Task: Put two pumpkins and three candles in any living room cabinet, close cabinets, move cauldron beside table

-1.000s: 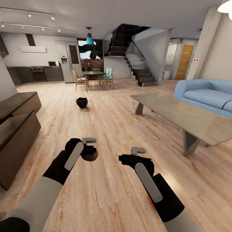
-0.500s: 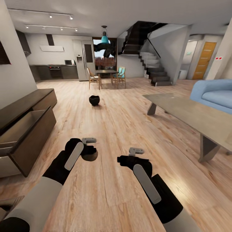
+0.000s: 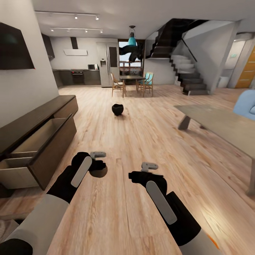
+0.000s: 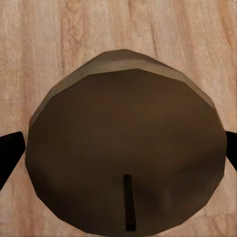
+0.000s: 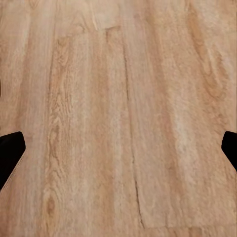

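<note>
Pincers above plank floor

Place: open-plan home
Living area: cabinet, coffee table, sofa
Back: kitchen, fridge, dining table, stairs

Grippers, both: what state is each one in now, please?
Left gripper: closed on a round brown object.
Right gripper: open, holding nothing.
</note>
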Tool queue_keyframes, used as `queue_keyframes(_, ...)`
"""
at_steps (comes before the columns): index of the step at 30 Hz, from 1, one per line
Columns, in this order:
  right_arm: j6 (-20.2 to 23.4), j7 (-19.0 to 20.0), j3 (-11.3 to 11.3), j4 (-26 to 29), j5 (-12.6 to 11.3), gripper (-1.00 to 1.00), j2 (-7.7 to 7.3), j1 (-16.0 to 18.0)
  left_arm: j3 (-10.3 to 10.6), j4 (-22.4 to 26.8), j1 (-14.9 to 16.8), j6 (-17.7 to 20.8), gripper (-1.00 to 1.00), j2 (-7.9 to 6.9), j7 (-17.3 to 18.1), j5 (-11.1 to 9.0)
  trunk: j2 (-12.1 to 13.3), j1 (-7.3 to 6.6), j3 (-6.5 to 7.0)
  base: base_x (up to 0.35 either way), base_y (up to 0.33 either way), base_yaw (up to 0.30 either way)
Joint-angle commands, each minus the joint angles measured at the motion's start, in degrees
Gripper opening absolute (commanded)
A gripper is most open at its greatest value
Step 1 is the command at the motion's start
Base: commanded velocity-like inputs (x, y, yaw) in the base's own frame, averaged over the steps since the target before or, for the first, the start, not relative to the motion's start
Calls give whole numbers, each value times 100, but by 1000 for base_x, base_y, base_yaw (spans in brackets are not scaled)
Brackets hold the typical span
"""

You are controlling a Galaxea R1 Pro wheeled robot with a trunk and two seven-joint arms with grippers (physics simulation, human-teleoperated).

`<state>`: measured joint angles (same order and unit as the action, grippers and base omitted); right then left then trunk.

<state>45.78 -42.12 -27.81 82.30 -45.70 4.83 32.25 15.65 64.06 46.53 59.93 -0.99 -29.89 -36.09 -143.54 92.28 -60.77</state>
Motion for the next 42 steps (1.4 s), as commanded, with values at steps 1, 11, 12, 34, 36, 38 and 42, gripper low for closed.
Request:
queue_keyframes(1,10,-60,-5,5,-52,100,0,5,17,3,5,7,-100,-6,-63,-56,-3,2,-8,295,150,113)
queue_keyframes(11,4,-60,-8,5,-53,100,0,5,17,0,5,7,-100,-6,-71,-56,-3,2,-12,278,182,130)
queue_keyframes(12,3,-60,-7,5,-53,100,0,4,19,1,5,7,-100,-6,-74,-56,-3,2,-13,318,98,240)
queue_keyframes(34,1,-52,-6,5,-53,100,-8,5,26,1,5,7,-100,-6,-104,-30,-3,2,-108,309,-37,66)
queue_keyframes(36,1,-51,-7,5,-52,100,-8,5,26,1,5,7,-100,-6,-104,-29,-3,2,-110,329,-3,1)
queue_keyframes(38,-2,-51,-2,5,-50,100,-8,7,26,1,5,7,-100,-6,-101,-29,-3,2,-116,330,-1,0)
queue_keyframes(42,-6,-51,15,5,-52,100,-9,7,26,1,5,7,-100,-6,-104,-29,-3,2,-143,331,-1,0)
